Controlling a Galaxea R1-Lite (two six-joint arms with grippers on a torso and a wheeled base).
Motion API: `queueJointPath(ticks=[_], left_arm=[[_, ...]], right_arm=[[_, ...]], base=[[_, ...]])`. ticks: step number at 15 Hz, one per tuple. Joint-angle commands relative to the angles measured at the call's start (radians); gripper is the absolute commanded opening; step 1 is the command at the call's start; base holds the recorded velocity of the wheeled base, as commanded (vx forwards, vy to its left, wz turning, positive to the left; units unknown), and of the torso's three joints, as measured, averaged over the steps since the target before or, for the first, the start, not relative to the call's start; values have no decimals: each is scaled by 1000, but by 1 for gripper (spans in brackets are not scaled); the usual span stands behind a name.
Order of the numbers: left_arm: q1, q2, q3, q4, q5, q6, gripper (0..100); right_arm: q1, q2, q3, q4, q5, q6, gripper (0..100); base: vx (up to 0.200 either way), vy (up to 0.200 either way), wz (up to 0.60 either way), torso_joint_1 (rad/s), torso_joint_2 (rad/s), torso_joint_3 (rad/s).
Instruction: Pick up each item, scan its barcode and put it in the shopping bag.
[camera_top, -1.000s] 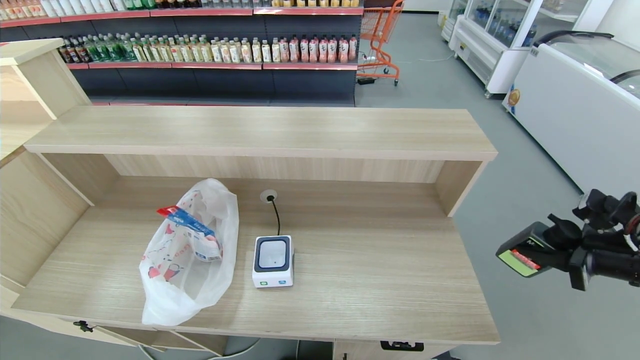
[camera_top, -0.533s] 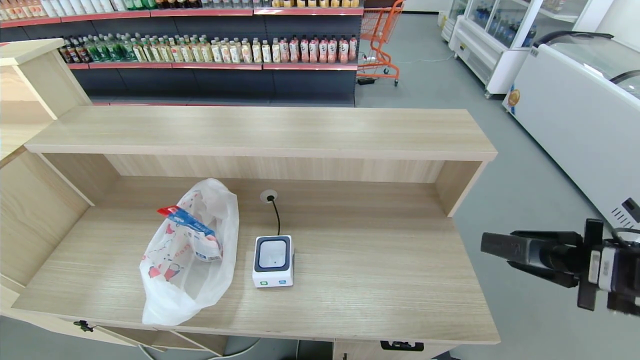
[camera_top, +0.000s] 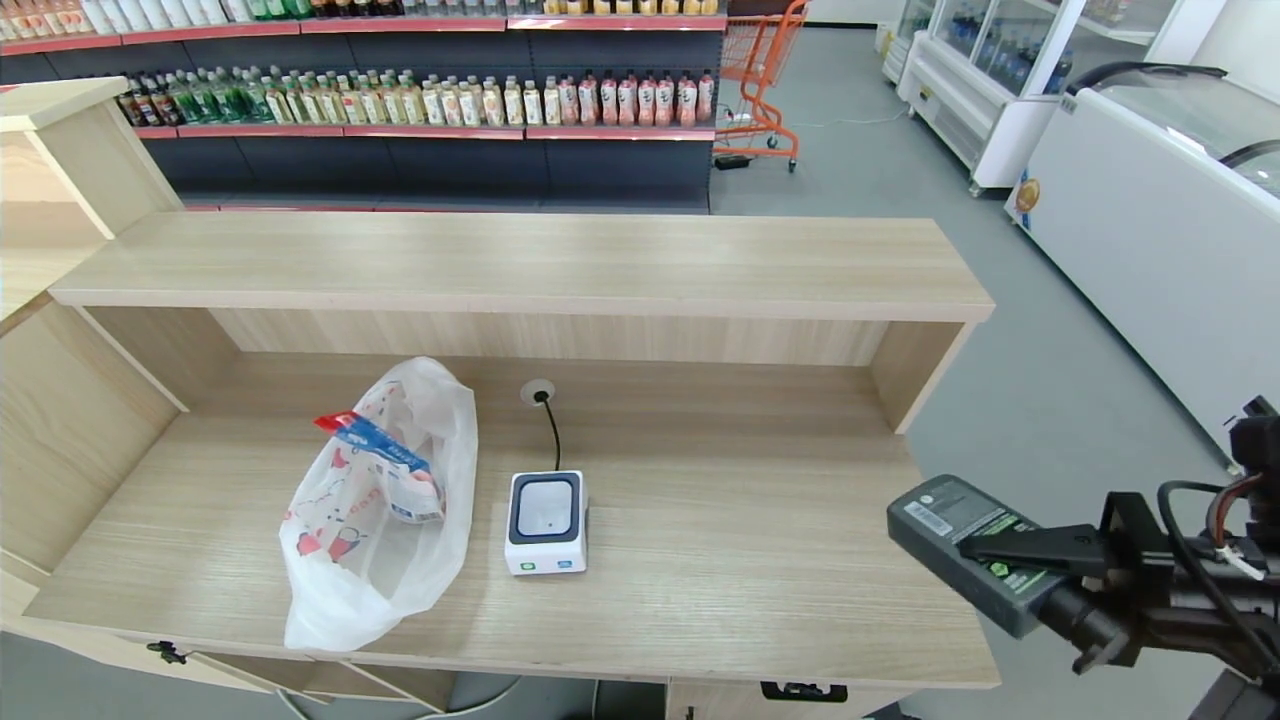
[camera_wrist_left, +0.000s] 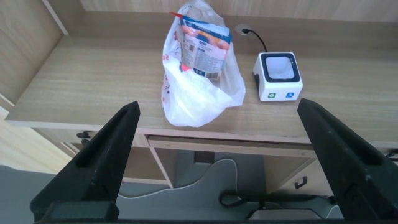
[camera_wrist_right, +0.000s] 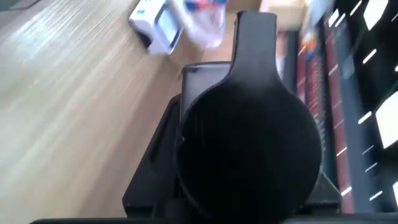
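— Where's the box (camera_top: 945, 528) sitting?
— I'm clamping it in my right gripper (camera_top: 1020, 572), over the counter's (camera_top: 760, 570) right end. Its long axis is pointing diagonally to the back left, with the scanner (camera_top: 546, 520) well off to my left.
— Anything blocking?
— Nothing. The bag (camera_top: 365, 540) is lying to the left of the scanner, and my left gripper (camera_wrist_left: 217, 165) is hanging open off the counter's front.
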Motion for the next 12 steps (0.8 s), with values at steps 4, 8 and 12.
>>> queueJointPath(ticks=[4, 8, 12], left_arm=[[0, 2, 0, 0, 0, 0, 100], [1, 2, 0, 0, 0, 0, 100], [0, 2, 0, 0, 0, 0, 100]], right_arm=[[239, 163, -2, -6, 83, -372, 0], [277, 209, -34, -1, 98, -481, 0], [390, 246, -58, -9, 100, -481, 0]], base=[[0, 0, 0, 0, 0, 0], [0, 0, 0, 0, 0, 0], [0, 0, 0, 0, 0, 0]])
